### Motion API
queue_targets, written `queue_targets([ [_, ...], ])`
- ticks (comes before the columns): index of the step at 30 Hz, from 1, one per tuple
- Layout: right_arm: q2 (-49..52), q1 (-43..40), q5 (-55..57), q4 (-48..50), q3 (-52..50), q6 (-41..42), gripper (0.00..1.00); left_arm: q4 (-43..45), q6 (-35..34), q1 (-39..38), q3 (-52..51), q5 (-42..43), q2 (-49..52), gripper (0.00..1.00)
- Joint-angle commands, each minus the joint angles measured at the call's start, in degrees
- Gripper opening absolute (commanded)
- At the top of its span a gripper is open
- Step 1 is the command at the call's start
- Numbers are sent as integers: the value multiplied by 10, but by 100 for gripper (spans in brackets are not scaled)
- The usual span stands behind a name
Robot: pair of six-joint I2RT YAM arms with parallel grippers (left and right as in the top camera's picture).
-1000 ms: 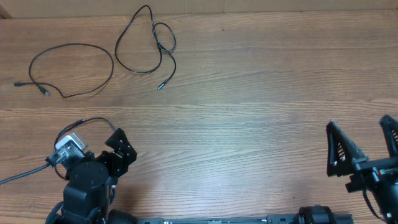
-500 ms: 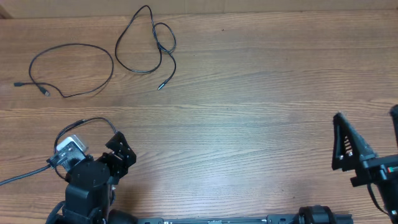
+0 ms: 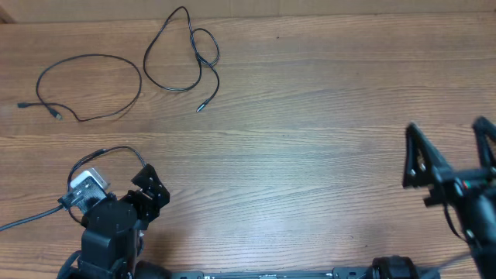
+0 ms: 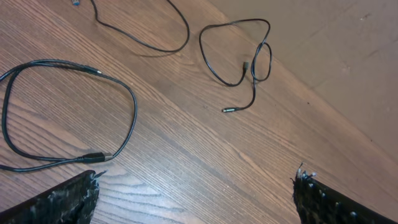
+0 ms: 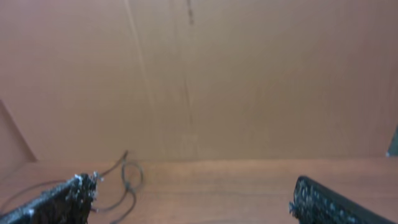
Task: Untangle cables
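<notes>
Two thin black cables lie apart at the table's far left. One cable (image 3: 139, 80) forms a wide open loop with both plugs near its left side. The other cable (image 3: 145, 60) makes a tall loop that crosses itself in a small ring, and its plug (image 3: 199, 108) points toward me. The left wrist view shows this ringed cable (image 4: 214, 68) and part of the wide loop (image 4: 180, 40). My left gripper (image 3: 151, 190) (image 4: 196, 199) is open over bare wood, well short of both. My right gripper (image 3: 451, 155) (image 5: 193, 199) is open at the near right, with the ringed cable (image 5: 127, 177) blurred far off.
A third loose black cable (image 3: 101, 151) (image 4: 134, 106) loops on the wood beside the left gripper. A brown cardboard wall (image 5: 217, 74) stands behind the table's far edge. The wooden table (image 3: 310, 116) stretches between the two arms.
My right gripper swung toward the right edge, then came back left and a little farther from the front edge. The left arm and the cables have not moved.
</notes>
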Motion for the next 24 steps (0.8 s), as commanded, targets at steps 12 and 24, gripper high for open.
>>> queue_targets([
  [12, -215, -54, 1, 233, -398, -2, 100, 0, -7, -3, -5, -12, -5, 100],
  [24, -339, -56, 22, 377, -633, 0, 100, 0, -7, -3, -5, -12, -5, 99],
])
